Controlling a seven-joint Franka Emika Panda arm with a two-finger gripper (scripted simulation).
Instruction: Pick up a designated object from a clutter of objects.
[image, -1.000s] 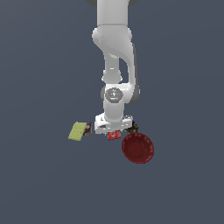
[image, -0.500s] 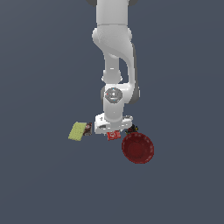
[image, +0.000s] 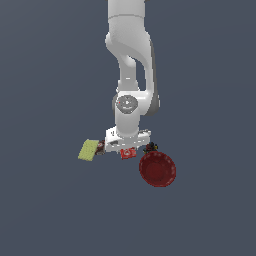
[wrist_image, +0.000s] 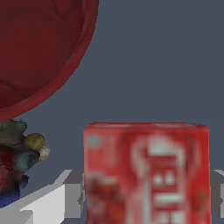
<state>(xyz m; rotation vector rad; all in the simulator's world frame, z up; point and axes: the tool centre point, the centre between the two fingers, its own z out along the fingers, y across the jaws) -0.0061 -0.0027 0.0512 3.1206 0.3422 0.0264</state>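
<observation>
Things have shifted a little since a second ago: the white arm hangs slightly further to the exterior view's left, its end effector (image: 128, 148) low over the clutter on the dark grey table (image: 45, 210).

Right under it sits the small flat red rectangular box with white lettering (image: 128, 154), between the flat yellow-green sponge (image: 88, 150) on the exterior view's left and the round dark-red bowl (image: 157, 169) on the right. A small brown box (image: 101, 147) sits just beside the sponge, and a tiny dark multicoloured item (image: 150, 147) sits at the bowl's rim.

From the wrist, the red box (wrist_image: 146, 173) fills the lower frame, with a pale grey finger (wrist_image: 48, 199) showing just beside one of its edges and a sliver of another past the opposite edge. So the jaws look parted, straddling the box; whether they already press on it, I cannot tell.

My read on the box: light, stiff card, probably a bit slick on its printed face, and it could dent under hard squeezing. Best taken across its narrow width, on the two side edges, with moderate force. The bowl (wrist_image: 39, 52) and the multicoloured bit (wrist_image: 19, 159) are near, so a straight lift seems wise.
</observation>
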